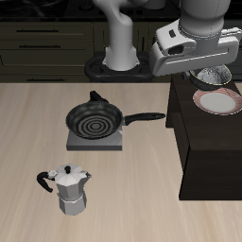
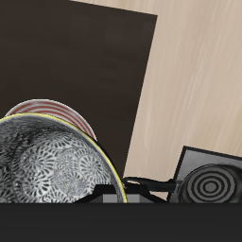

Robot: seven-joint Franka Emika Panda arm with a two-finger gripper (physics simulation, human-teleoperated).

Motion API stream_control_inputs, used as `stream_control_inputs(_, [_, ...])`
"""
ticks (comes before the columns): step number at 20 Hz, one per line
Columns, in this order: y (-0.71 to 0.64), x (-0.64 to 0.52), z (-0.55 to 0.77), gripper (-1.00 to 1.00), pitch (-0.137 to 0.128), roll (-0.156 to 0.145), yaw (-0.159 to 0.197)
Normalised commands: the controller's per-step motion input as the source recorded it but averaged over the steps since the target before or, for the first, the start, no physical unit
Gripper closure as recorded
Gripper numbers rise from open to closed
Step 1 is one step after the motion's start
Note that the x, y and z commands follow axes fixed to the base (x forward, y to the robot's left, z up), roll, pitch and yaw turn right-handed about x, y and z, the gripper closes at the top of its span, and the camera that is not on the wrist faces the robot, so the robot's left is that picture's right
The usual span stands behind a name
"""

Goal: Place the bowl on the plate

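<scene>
My gripper [image 1: 212, 66] is shut on the rim of the bowl [image 1: 213, 77], which has a speckled silvery inside. It holds the bowl in the air just above the plate [image 1: 218, 101], a white plate with a reddish-pink rim on the dark cabinet top. In the wrist view the bowl [image 2: 49, 163] fills the area next to my gripper [image 2: 113, 195]. The plate's pink rim [image 2: 68, 112] shows just past the bowl's edge; the rest of the plate is hidden behind the bowl.
A black frying pan [image 1: 95, 120] with a spiral pattern sits on a grey burner [image 1: 95, 142] mid-table, and also shows in the wrist view [image 2: 210, 184]. A silver moka pot [image 1: 67, 189] stands near the table's front edge. The dark cabinet [image 1: 203, 151] bears the plate.
</scene>
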Motion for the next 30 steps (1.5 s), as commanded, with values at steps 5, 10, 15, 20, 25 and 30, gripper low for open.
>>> stream_control_inputs(5, [0.3, 0.01, -0.08, 1.0, 0.013, 0.042, 0.008])
stream_control_inputs(10, [0.13, 0.03, -0.03, 1.0, 0.004, 0.012, -0.006])
stream_control_inputs(15, [0.18, 0.08, -0.08, 1.0, 0.009, 0.0, -0.007])
stream_control_inputs(20, [0.13, 0.01, -0.01, 1.0, 0.006, 0.004, -0.012])
stream_control_inputs(25, [0.2, -0.05, -0.11, 1.0, 0.014, 0.016, 0.025])
stream_control_inputs(30, [0.0, 0.07, -0.11, 1.0, 0.012, -0.015, 0.029])
